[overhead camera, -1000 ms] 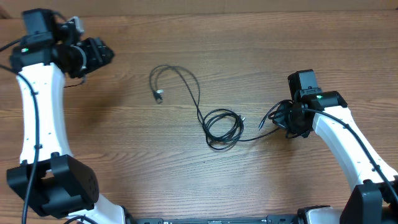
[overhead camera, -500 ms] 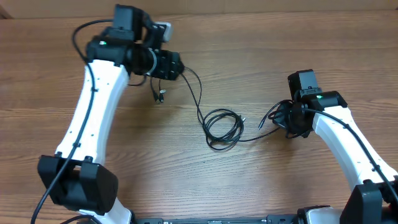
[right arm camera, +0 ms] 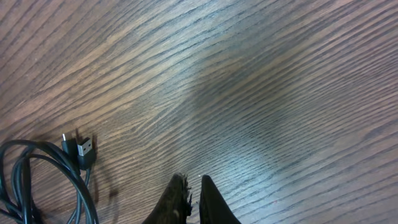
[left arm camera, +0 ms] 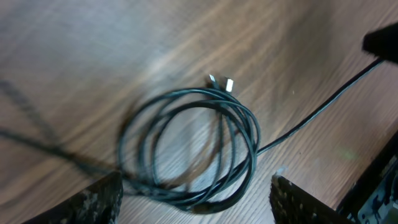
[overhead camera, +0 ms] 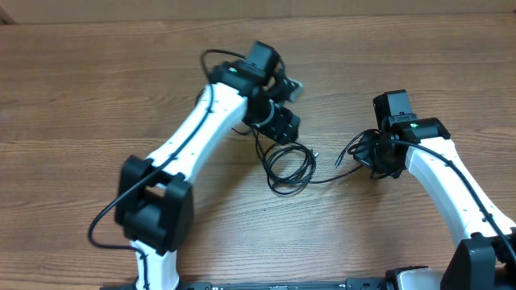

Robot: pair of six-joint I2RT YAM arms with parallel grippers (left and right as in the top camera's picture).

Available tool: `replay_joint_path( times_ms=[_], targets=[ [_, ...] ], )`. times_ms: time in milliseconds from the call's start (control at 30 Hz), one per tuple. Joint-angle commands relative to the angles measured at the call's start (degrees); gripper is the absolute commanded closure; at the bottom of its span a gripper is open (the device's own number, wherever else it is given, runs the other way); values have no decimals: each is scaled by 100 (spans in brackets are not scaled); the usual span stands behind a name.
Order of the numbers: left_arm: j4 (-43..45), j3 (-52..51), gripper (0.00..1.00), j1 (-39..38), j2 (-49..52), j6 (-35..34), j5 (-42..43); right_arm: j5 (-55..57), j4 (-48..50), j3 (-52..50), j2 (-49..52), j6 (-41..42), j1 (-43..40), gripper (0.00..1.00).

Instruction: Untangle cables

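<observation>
Left end effector (left arm camera: 198,202) hangs low over the bench (left arm camera: 93,50) with its fingers (left arm camera: 93,200) spread wide, one on each side of the coil and nothing between them; the cables (left arm camera: 193,146) lie flat on the wood at the middle of the bench as several overlapping loops, with two small plugs (left arm camera: 221,81) resting side by side at the far edge of the loops; one strand runs out of the coil toward the right arm, and another trails away on the opposite side, blurred in the left wrist view and partly hidden under the left arm from overhead.

Right end effector (right arm camera: 191,200) sits low at the right of the coil, fingers pressed nearly together; the strand leads straight to it, so it probably pins that end, but no cord shows between the tips in its own camera, so I cannot say for certain.

Judging by this, the step in hand is the left arm's approach to grasp the coil; no loop is opened yet. Next move calls for dropping onto a single outer loop, closing on it alone, then drawing it away from the right arm; grabbing the whole bundle would only drag the knot along.
</observation>
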Motion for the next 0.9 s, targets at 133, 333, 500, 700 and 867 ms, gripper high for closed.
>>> replay_joint_path(
  times_ms=[133,333,500,700,867],
  targets=[
    [-35,-57,29,-588,796,105,468,57,4,50,-15,20,-17,94],
    [-83,-57,41,-754,1051,-28,417,55,2,50,-15,20,-17,94],
    [-92,-57,48,-761,1069,-48,380,52,-11,50,-15,22,-17,94],
    [-92,-57,59,-763,1069,-48,361,42,-37,50,-15,20,-17,94],
    [-96,-57,59,-763,1069,-46,361,39,-37,50,-15,20,-17,94]
  ],
)
